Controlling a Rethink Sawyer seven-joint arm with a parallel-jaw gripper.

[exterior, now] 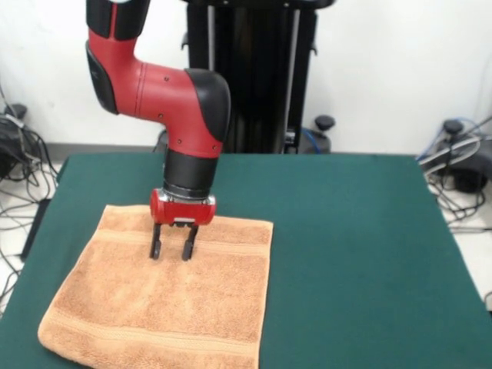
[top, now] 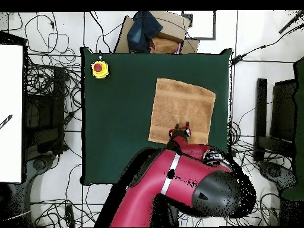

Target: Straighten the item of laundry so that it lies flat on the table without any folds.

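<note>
Over the far part of the spread peach-orange hand towel on the green table, the gripper hangs with fingers parted, gripping nothing

A yellow box with a red button sits at one corner.

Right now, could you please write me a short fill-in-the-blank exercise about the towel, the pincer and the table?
1. The peach-orange hand towel lies spread on a table whose top is dark ____.
2. The pincer is ____, its two fingers apart, directly over the towel.
3. In the overhead view, a yellow box with a ____ button sits at a table corner.

Missing words: green; open; red
</note>
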